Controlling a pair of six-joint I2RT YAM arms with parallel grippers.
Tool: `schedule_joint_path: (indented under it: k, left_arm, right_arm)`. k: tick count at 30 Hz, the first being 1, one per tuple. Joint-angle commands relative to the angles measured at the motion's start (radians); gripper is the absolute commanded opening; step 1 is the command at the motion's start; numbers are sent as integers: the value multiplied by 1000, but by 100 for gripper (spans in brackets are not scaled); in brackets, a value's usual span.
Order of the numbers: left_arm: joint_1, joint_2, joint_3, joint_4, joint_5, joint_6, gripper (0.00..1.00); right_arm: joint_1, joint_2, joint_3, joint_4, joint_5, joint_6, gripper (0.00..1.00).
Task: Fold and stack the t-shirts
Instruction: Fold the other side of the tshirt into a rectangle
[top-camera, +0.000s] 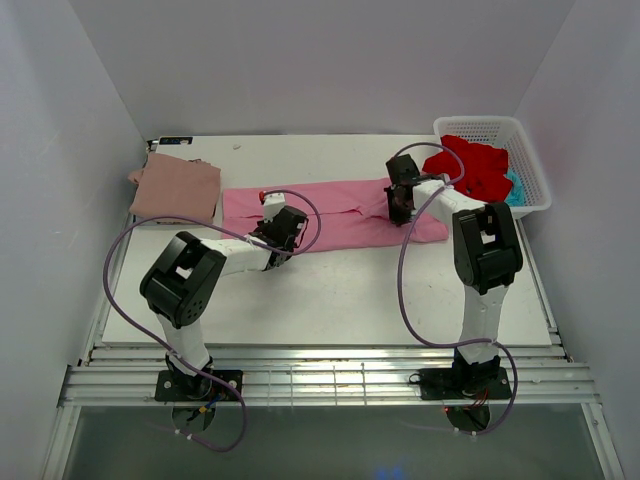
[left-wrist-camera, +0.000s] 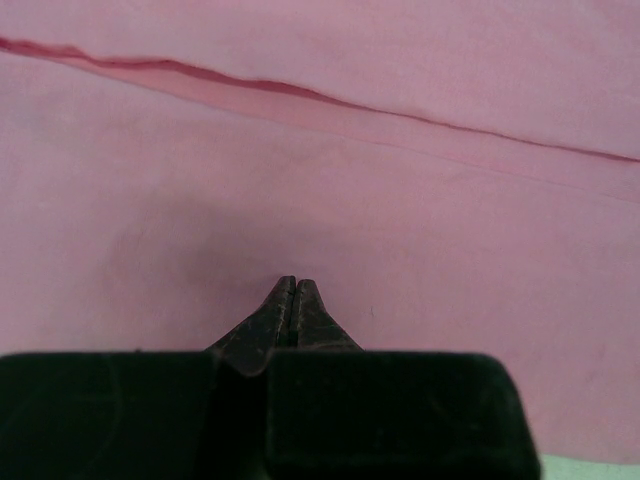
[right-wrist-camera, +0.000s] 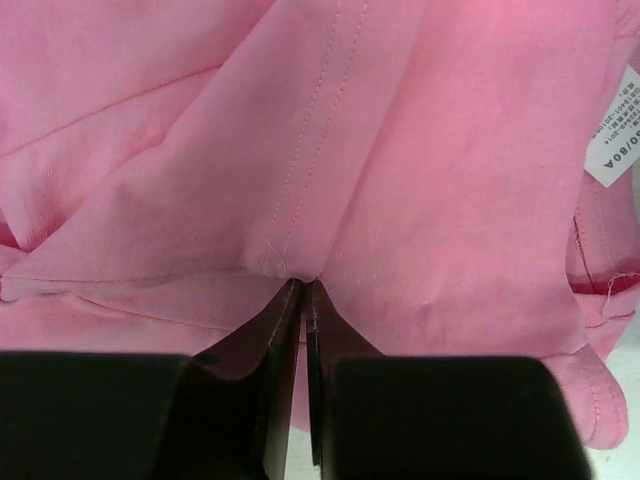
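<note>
Table (top-camera: 330, 300) w/ pink tee (top-camera: 345, 212); R jaws pinch fold, L jaws closed.

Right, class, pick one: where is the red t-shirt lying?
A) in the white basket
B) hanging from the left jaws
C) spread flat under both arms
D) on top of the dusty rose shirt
A: the red t-shirt is heaped inside the white basket at the far right corner of the table.
</note>
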Motion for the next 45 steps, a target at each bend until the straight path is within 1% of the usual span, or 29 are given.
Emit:
schedule_joint_path:
  k: [1, 8, 9, 11, 12, 19, 20, 22, 23, 24, 25, 26, 27, 29, 30, 31, 32, 33, 35, 41, 42, 45]
  left_arm:
    - [1, 1, -9, 5, -20, -2, 0]
    - [1, 18, -30, 5, -21, -19, 0]
    - [0, 19, -33, 3, -20, -22, 0]
    - [1, 19, -42, 3, -18, -33, 0]
    - [1, 19, -45, 3, -18, -34, 0]
    - [1, 32, -58, -2, -20, -42, 0]
    - [1, 32, -58, -6, -21, -42, 0]
    - [1, 35, -61, -11, -29, -42, 0]
    - [1, 35, -61, -12, -33, -42, 0]
    - [1, 35, -65, -12, -35, -43, 0]
    - [1, 33, -67, -11, -35, -44, 0]
    - [1, 33, -68, -9, -34, -44, 0]
    - [1, 33, -70, -8, -24, -45, 0]
    - [1, 32, -68, -8, -15, -48, 4]
    - [0, 30, -70, -8, -12, -51, 7]
    - [1, 29, -72, -8, -6, -53, 17]
    - [0, 26, -72, -8, -4, -56, 21]
    - [1, 26, -73, -8, -3, -57, 25]
    - [0, 21, -76, -8, 3, -59, 32]
    - [0, -8, -96, -11, 5, -73, 34]
    - [0, -13, -99, -12, 2, -73, 37]
    - [0, -27, -107, -15, -12, -70, 40]
  right_arm:
    - [-1, -1, 50, 13, 23, -4, 11]
    - [-1, -9, 150, -33, 52, -46, 11]
    - [-1, -5, 186, -36, 54, -49, 11]
    - [-1, 25, 231, -54, 55, -61, 11]
    - [-1, 40, 283, -60, 54, -66, 11]
    - [-1, 248, 528, -68, 57, -96, 10]
    - [-1, 267, 598, -86, 51, -101, 9]
    - [-1, 314, 674, -144, 52, -104, 9]
    - [-1, 312, 697, -186, 76, -102, 10]
    - [-1, 301, 679, -191, 90, -93, 10]
    - [-1, 260, 647, -191, 93, -93, 14]
    - [-1, 234, 565, -188, 96, -92, 18]
    - [0, 203, 517, -177, 97, -84, 26]
    - [-1, 102, 411, -145, 104, -75, 32]
    - [0, 65, 307, -105, 109, -69, 36]
    - [0, 4, 262, -88, 109, -60, 43]
    - [-1, -20, 224, -77, 100, -56, 45]
    - [-1, -38, 175, -72, 93, -50, 46]
    - [-1, -64, 141, -71, 67, -44, 46]
    - [0, -37, 75, -40, 40, -38, 42]
    - [-1, -25, 73, -33, 35, -38, 42]
    - [-1, -3, 81, -25, 23, -32, 41]
